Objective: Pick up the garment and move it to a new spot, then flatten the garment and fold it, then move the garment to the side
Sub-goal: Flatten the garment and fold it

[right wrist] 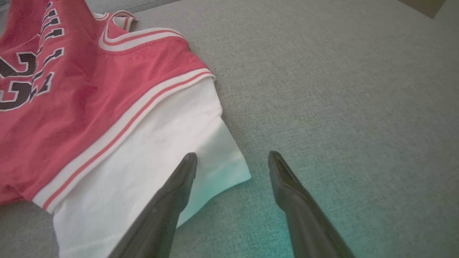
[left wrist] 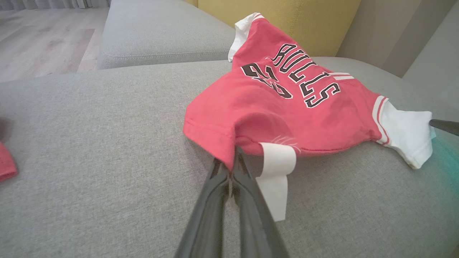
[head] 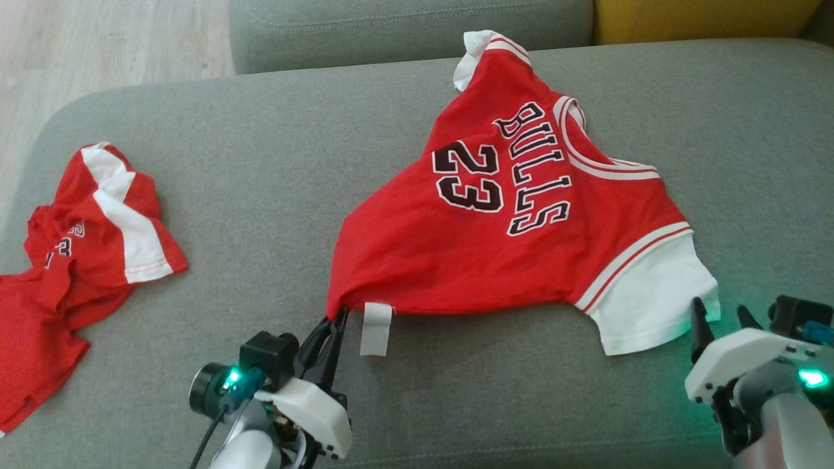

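Observation:
A red jersey (head: 508,221) with white sleeves, lettered BULLS 23, lies spread on the grey couch cushion (head: 273,163). My left gripper (head: 335,320) is shut on the jersey's near hem corner (left wrist: 229,157), beside a white care label (left wrist: 274,172). The jersey (left wrist: 287,104) rises in a fold behind that pinch. My right gripper (head: 720,312) is open just over the edge of the white sleeve (right wrist: 150,161), one finger (right wrist: 179,179) above the cloth, the other over bare cushion. The right gripper's fingertip (left wrist: 443,126) pokes in beside the sleeve.
A second red and white garment (head: 78,241) lies crumpled at the cushion's left end. A grey backrest (head: 410,26) and a yellow cushion (head: 704,16) stand behind. Wooden floor (head: 98,45) lies beyond the left edge. Bare cushion stretches between the two garments.

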Robot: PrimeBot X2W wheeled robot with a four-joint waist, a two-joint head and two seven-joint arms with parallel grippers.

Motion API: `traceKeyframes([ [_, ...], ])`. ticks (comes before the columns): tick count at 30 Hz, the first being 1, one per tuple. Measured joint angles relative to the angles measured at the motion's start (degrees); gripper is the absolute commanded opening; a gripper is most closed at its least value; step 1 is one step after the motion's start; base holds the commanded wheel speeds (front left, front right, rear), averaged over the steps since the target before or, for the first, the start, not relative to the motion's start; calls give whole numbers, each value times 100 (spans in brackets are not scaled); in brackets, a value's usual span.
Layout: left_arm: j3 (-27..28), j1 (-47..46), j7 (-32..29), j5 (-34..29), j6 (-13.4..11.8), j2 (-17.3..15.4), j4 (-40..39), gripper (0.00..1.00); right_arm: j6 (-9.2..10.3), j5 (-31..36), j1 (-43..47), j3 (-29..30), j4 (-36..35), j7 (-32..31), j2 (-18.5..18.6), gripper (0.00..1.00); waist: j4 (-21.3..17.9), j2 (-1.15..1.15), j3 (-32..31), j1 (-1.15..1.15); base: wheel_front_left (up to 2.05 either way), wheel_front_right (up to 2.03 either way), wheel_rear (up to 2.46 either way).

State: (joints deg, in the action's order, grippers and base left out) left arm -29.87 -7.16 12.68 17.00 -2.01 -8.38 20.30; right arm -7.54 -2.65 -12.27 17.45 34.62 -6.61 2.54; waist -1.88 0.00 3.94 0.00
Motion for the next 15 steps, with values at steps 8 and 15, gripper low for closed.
traceKeyframes([
  [8, -22, 2, 0, 42, -3, -5, -27, 0, 0, -45, 10, -51, -240, -227, 0, 100, -10, 0, 14, 0, 0, 0, 0],
  [15, -74, -18, -1, 42, -3, -19, -56, 0, 0, 30, -2, 60, -148, -325, 0, 100, 73, 0, 163, 0, 0, 0, 0],
])
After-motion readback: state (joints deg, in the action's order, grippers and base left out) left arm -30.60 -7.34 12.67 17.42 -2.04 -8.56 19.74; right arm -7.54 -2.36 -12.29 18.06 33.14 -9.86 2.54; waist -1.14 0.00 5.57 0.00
